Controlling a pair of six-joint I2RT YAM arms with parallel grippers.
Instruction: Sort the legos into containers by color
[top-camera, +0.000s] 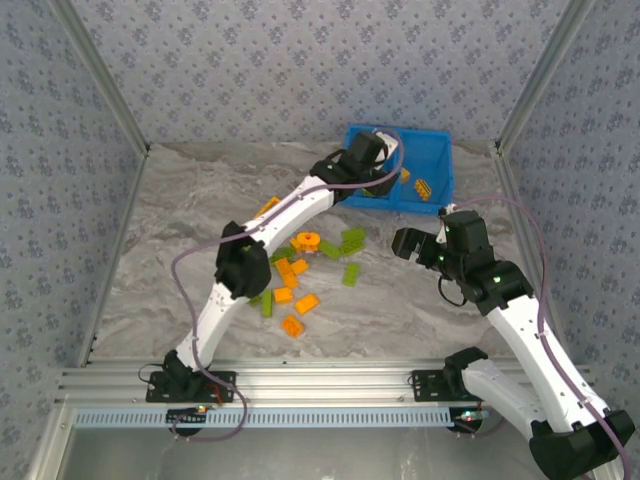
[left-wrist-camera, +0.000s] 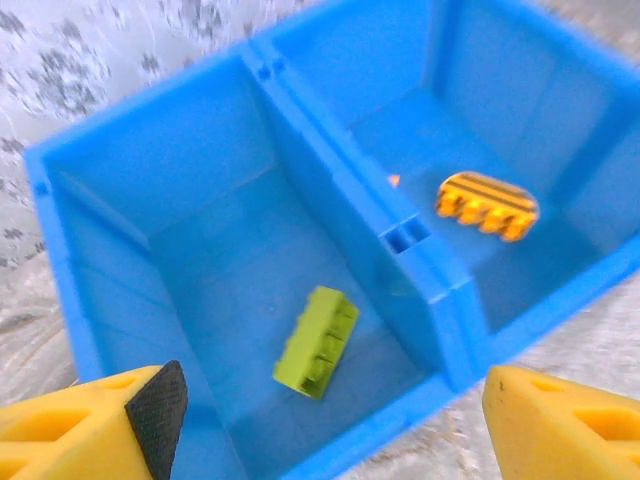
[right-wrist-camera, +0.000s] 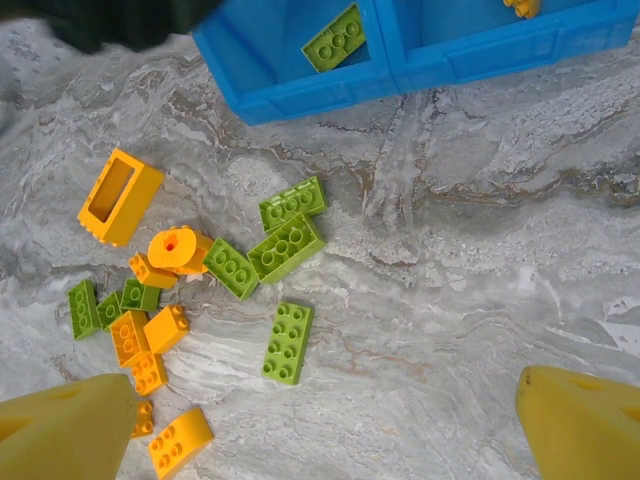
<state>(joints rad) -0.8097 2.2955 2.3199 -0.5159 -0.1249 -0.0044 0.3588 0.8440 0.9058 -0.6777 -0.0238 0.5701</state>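
Observation:
The blue bin (left-wrist-camera: 300, 160) lies below my left gripper (left-wrist-camera: 330, 440), which is open and holds nothing. A lime green brick (left-wrist-camera: 317, 342) rests in one compartment, and an orange brick (left-wrist-camera: 487, 205) in the other. In the top view my left gripper (top-camera: 376, 175) hangs over the bin (top-camera: 425, 150). My right gripper (right-wrist-camera: 325, 440) is open above the table, and bare marble lies below it. To its left, loose legos are scattered: the orange frame (right-wrist-camera: 118, 195), the round orange piece (right-wrist-camera: 172, 248) and several green and orange bricks. My right gripper (top-camera: 408, 243) sits right of the pile (top-camera: 300, 265).
The bin's front wall (right-wrist-camera: 330, 85) crosses the top of the right wrist view, with the green brick (right-wrist-camera: 335, 38) inside. Patterned enclosure walls (top-camera: 60, 200) bound the marble table on three sides. Bare marble (right-wrist-camera: 480, 300) stretches right of the pile.

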